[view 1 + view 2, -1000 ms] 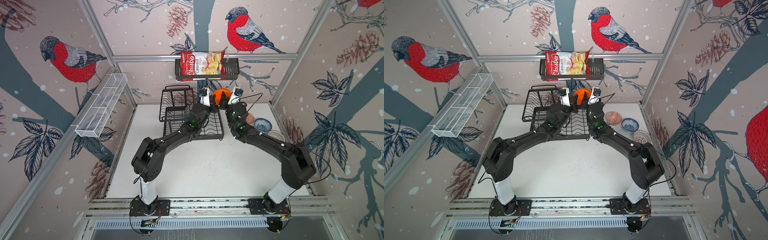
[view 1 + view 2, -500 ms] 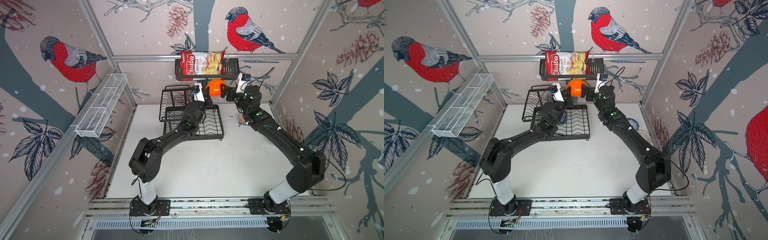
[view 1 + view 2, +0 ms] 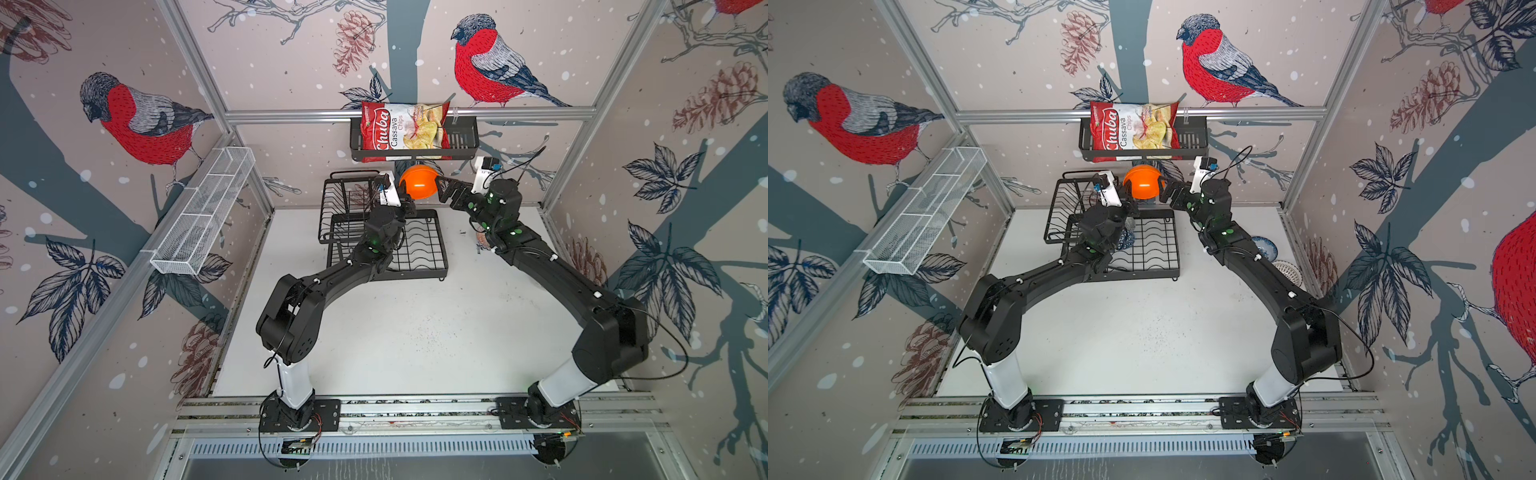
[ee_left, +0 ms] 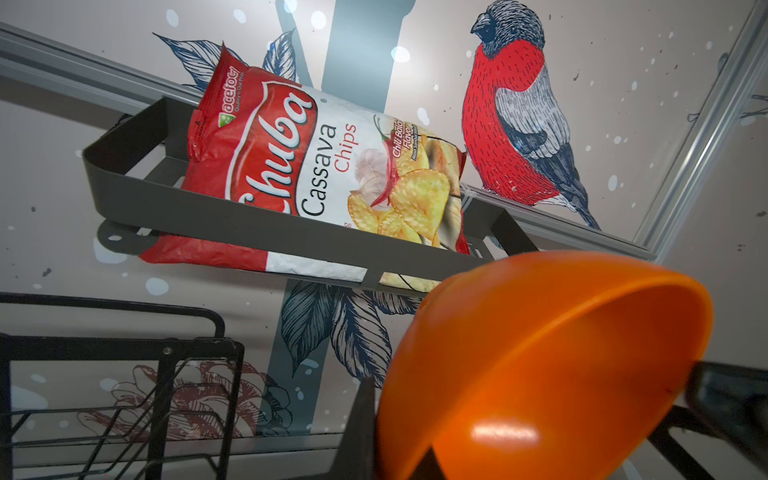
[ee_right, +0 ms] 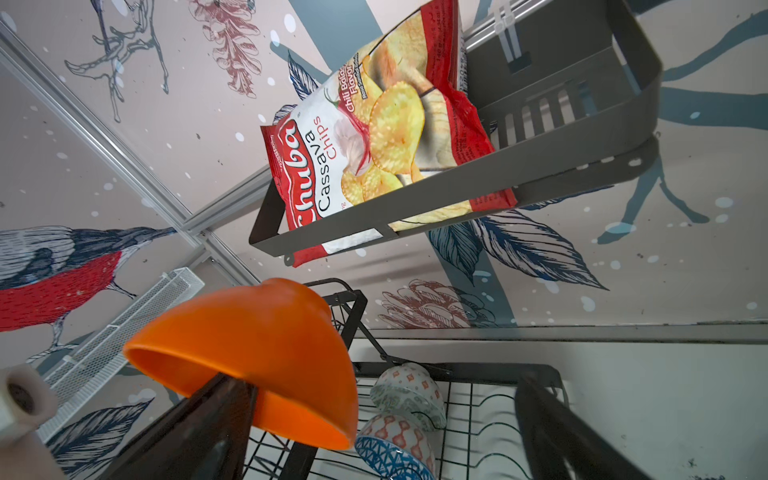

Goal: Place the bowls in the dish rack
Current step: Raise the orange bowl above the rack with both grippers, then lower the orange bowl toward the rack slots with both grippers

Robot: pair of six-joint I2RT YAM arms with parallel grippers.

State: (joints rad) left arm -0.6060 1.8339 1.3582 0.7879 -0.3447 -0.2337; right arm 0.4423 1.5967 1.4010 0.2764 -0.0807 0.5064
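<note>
With left claw [image 3: 402, 194] clamped on the rim of the orange bowl [image 3: 419, 188] and right claw [image 3: 446, 192] wide open beside it, lower steadily into a free dish rack [image 3: 432, 253] slot.

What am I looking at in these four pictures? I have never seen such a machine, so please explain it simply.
These are two black robot arms mounted at the front edge of a white table, each ending in a two-fingered gripper. Two pictures look down on the whole scene from overhead; the other two come from small cameras on the wrists. The left gripper is shut on the rim of a plain orange bowl, raised near the black wire dish rack. The right gripper stands open beside that bowl. The right wrist view shows a grey-green bowl, a salmon-orange bowl and a dark blue bowl already in the rack. A blue-white bowl and a white lattice bowl lie on the table, partly hidden by the right arm.
</note>
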